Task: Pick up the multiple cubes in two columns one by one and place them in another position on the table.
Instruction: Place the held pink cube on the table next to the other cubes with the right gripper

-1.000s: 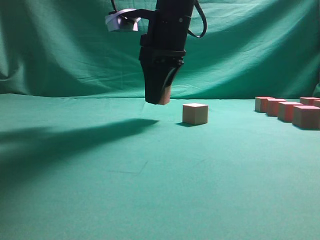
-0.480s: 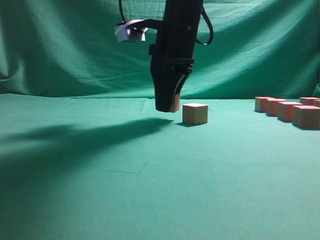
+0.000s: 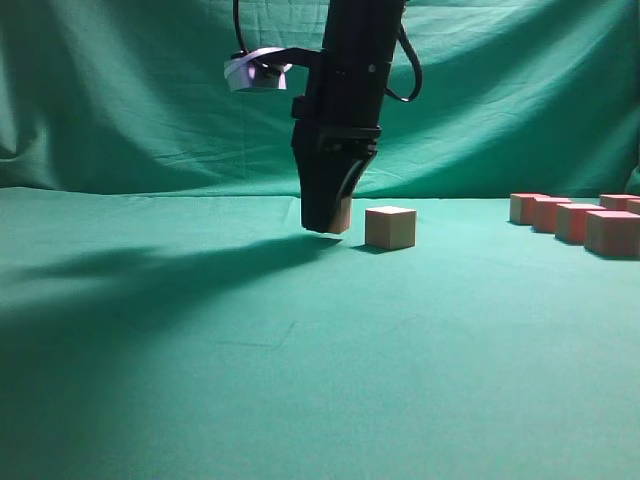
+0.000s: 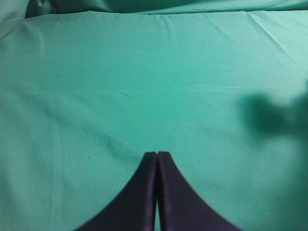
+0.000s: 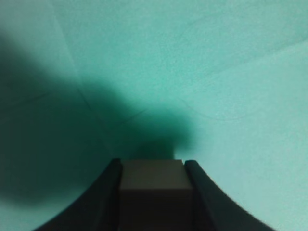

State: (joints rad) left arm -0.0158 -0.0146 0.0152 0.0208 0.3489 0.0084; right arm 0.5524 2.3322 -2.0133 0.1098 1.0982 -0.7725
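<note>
On the left the left gripper (image 4: 157, 159) is closed and empty above the table (image 3: 200, 400), in the middle the right gripper (image 3: 327, 225) holds a cube (image 5: 152, 185) low beside one placed cube (image 3: 390, 227), and several cubes (image 3: 575, 220) wait at right.

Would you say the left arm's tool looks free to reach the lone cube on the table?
Probably not: the right tool, shut on a cube, hangs right beside the lone cube.
</note>
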